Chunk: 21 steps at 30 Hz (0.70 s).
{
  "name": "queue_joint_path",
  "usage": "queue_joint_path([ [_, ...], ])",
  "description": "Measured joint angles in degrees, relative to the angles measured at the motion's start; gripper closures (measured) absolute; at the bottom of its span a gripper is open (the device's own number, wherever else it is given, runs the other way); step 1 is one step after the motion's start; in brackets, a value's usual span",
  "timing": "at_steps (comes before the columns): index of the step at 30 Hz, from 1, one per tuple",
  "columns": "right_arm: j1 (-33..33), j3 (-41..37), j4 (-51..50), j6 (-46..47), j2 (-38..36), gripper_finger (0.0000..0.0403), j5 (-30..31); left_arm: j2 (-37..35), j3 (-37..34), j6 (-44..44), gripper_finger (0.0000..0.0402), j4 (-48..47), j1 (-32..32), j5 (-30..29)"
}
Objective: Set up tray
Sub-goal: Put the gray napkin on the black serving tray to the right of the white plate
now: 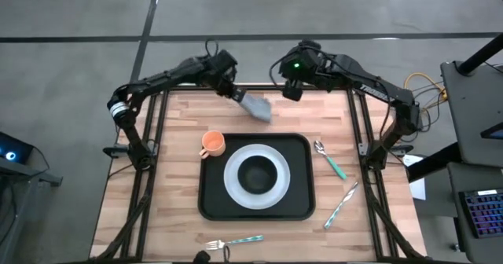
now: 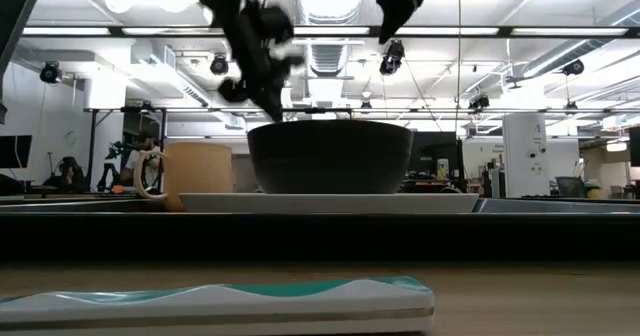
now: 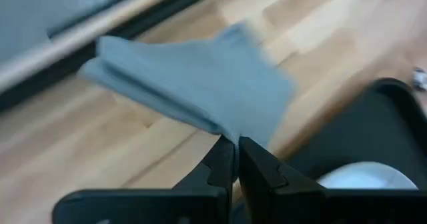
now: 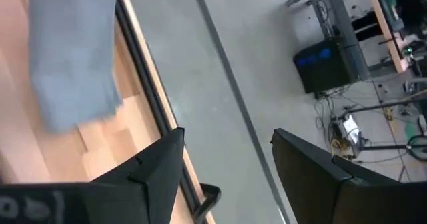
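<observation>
Left gripper fingers clamped on napkin edge, held above table behind tray, likely for placement. Right gripper fingers apart, idle.

- Low view: the large black rectangular tray shows only as a thin edge-on strip.
- The teal-handled utensil along the counter's near edge is blurred and cut off at the picture's left edge.
- Left wrist view: the grey folded cloth napkin is blurred.
- The white round plate is cut off.
</observation>
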Motion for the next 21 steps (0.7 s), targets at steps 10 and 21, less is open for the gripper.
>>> queue_joint_path([
  [10,-3.2,0.0,-1.6,2.1,-6.3,0.0186,-8.0,6.2,30.6,8.1,0.0401,-23.8,-4.9,-1.6],
  [21,-7.0,-0.4,-1.2,-6.5,-7.9,0.0186,-32.8,12.3,37.3,15.2,0.0402,-37.2,-12.4,-7.2],
])
